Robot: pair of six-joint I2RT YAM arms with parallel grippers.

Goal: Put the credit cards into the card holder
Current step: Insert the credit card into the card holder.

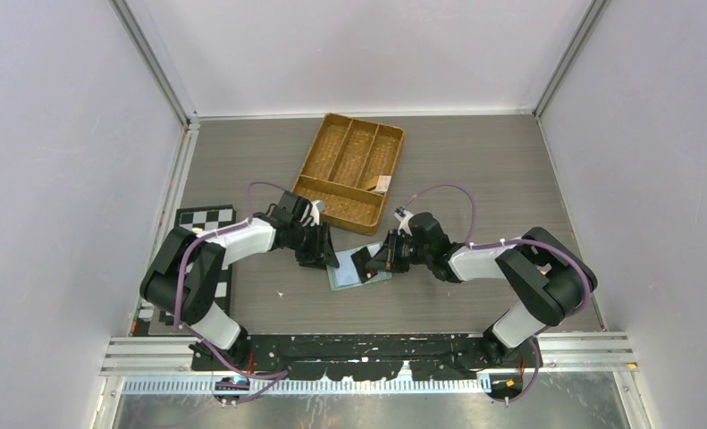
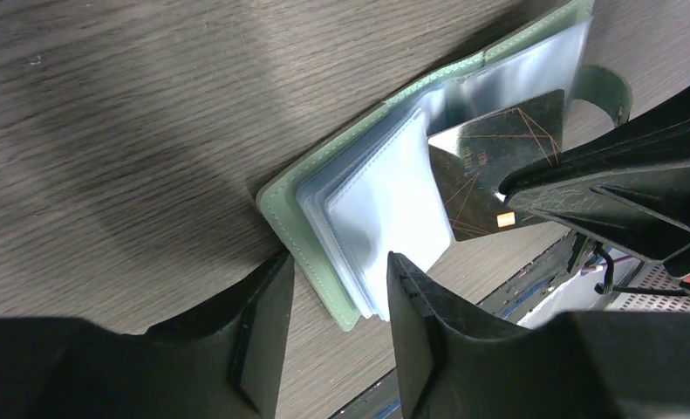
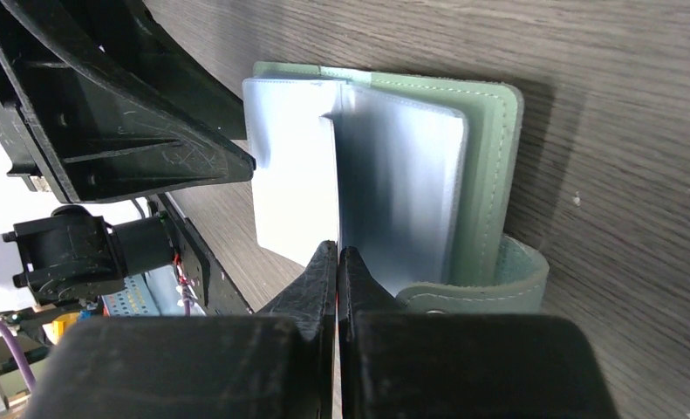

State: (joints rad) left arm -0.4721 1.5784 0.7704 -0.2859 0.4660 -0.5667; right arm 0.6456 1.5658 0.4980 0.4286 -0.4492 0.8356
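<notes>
The sage-green card holder (image 1: pixel 357 279) lies open on the table, its clear sleeves fanned up; it also shows in the left wrist view (image 2: pixel 310 209) and the right wrist view (image 3: pixel 489 175). My right gripper (image 3: pixel 337 255) is shut on a dark mirror-like credit card (image 2: pixel 485 157) with a gold chip. It holds the card on edge over the sleeves, at the holder's strap side. My left gripper (image 2: pixel 337 297) is open, its fingers straddling the holder's corner and sleeve edges. In the top view the left gripper (image 1: pixel 327 259) and right gripper (image 1: pixel 378 262) flank the holder. Other cards are out of view.
A woven brown divided tray (image 1: pixel 349 165) stands just behind the holder, with a small pale object (image 1: pixel 382 184) in one compartment. A checkerboard mat (image 1: pixel 202 219) lies at the left. The two grippers are close together over the holder.
</notes>
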